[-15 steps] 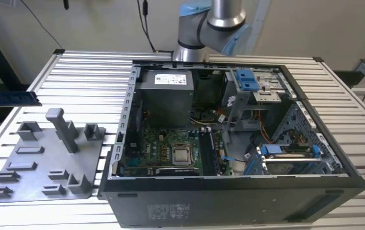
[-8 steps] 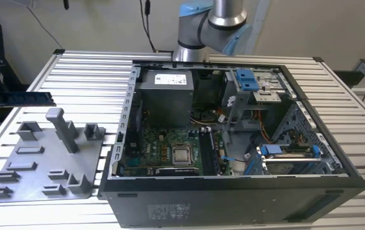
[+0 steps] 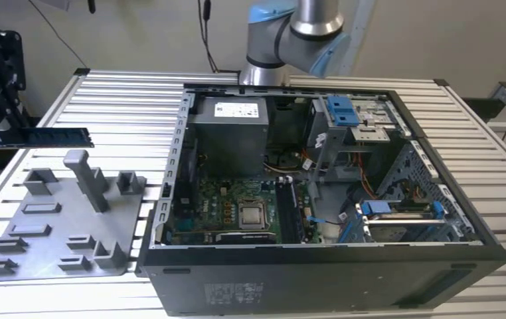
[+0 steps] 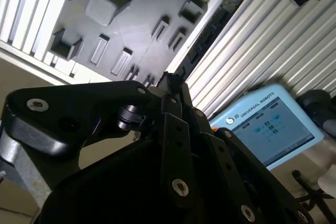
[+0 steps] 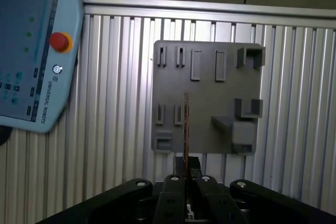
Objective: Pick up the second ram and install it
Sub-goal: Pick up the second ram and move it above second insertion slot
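Slatted metal table (image 3: 120,100) bears a grey fixture tray (image 3: 54,226) and open computer case (image 3: 324,286)

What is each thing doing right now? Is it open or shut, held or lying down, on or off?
gripper: shut on the second ram.
second ram: held level in the air, not in the computer.
computer case: lying on its side, open on top.
grey tray: lying flat, its slots look empty.
teach pendant: screen lit.

We see bright, even light on the ribbed worktop (image 3: 120,100), shade inside the computer case (image 3: 324,279), and glare across it in the first wrist view.
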Robot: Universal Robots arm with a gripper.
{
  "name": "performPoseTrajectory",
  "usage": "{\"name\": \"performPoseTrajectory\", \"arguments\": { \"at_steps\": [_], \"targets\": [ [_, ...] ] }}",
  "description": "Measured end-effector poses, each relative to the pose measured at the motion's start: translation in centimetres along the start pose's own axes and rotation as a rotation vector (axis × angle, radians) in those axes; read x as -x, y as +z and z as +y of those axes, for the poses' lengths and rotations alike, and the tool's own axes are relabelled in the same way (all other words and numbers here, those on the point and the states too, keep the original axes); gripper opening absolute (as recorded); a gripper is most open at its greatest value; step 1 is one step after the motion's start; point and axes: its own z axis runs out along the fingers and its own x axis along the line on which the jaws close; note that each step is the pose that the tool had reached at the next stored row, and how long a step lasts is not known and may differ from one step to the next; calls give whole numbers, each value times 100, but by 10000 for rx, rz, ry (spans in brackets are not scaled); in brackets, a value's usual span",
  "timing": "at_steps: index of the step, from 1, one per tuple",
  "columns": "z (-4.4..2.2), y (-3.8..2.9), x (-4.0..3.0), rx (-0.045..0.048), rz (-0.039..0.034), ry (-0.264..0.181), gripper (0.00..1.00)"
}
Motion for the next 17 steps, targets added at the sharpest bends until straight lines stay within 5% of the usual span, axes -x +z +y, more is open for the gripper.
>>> {"name": "performPoseTrajectory", "arguments": {
  "at_steps": [17],
  "targets": [
    [-346,-9,-15,11,0,0,14]
  ]
}}
